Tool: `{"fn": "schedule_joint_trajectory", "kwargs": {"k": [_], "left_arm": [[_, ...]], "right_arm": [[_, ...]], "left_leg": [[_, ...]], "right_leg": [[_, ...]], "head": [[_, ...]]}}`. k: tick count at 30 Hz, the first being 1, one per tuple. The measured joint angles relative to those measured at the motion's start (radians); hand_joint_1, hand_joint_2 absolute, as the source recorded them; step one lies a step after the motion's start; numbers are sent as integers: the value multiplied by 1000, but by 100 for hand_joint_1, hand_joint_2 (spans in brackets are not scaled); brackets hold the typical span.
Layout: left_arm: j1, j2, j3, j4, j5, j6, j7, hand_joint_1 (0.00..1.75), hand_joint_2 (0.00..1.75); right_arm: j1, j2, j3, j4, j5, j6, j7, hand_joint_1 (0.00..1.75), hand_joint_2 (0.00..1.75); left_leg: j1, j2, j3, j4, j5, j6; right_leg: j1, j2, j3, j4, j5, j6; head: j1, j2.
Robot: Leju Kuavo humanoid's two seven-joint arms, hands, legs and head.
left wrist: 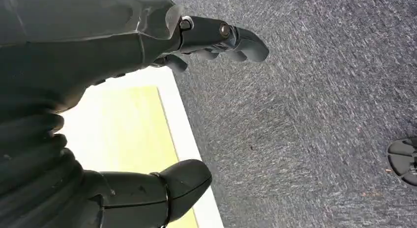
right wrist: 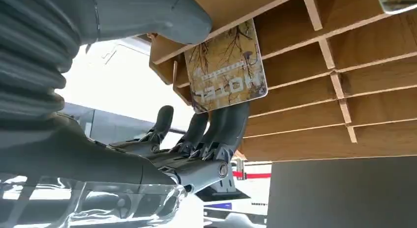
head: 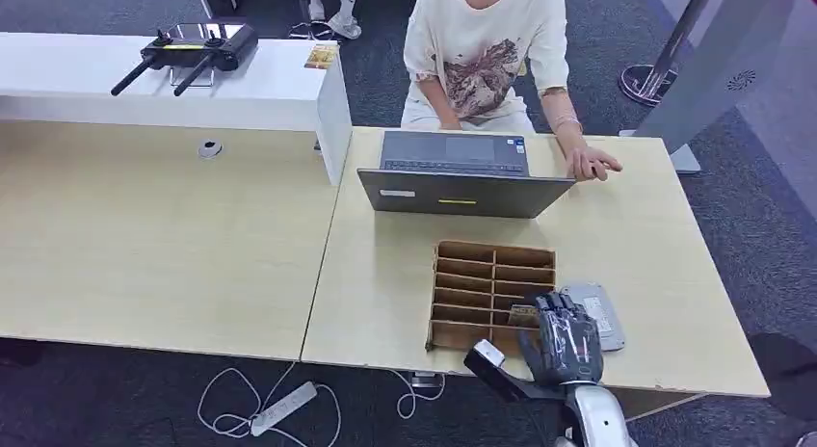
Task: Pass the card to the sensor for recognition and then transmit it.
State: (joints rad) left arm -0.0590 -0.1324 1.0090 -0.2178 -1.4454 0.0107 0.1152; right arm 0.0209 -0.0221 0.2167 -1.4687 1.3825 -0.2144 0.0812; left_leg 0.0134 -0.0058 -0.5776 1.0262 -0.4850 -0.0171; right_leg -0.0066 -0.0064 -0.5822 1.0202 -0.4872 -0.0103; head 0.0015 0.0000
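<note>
The right hand [head: 566,339] sits at the near right corner of the wooden rack [head: 491,295], its fingertips at the card [right wrist: 227,67] standing in one of the rack's near compartments. The grey sensor [head: 597,314] lies flat just right of the rack, touching its side. The left hand [left wrist: 147,66] hangs over grey carpet [left wrist: 305,115], fingers extended, holding nothing. Beyond the rack stands an open laptop [head: 461,174]; beyond that sits a person [head: 487,52], one hand [head: 592,162] resting on the table [head: 655,235].
</note>
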Motion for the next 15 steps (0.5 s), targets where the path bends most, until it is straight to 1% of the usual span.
{"fn": "schedule_joint_trajectory", "kwargs": {"k": [11, 12, 15], "left_arm": [[0, 0, 0, 0, 0, 0, 0, 0, 175], [0, 0, 0, 0, 0, 0, 1, 0, 175], [0, 0, 0, 0, 0, 0, 2, 0, 175]], "right_arm": [[-1, 2, 0, -13, 0, -1, -8, 80, 175], [-1, 3, 0, -14, 0, -1, -10, 77, 175], [-2, 6, 0, -19, 0, -1, -11, 80, 175]], "left_leg": [[0, 0, 0, 0, 0, 0], [0, 0, 0, 0, 0, 0], [0, 0, 0, 0, 0, 0]], "right_leg": [[0, 0, 0, 0, 0, 0], [0, 0, 0, 0, 0, 0], [0, 0, 0, 0, 0, 0]], "head": [[0, 0], [0, 0], [0, 0]]}}
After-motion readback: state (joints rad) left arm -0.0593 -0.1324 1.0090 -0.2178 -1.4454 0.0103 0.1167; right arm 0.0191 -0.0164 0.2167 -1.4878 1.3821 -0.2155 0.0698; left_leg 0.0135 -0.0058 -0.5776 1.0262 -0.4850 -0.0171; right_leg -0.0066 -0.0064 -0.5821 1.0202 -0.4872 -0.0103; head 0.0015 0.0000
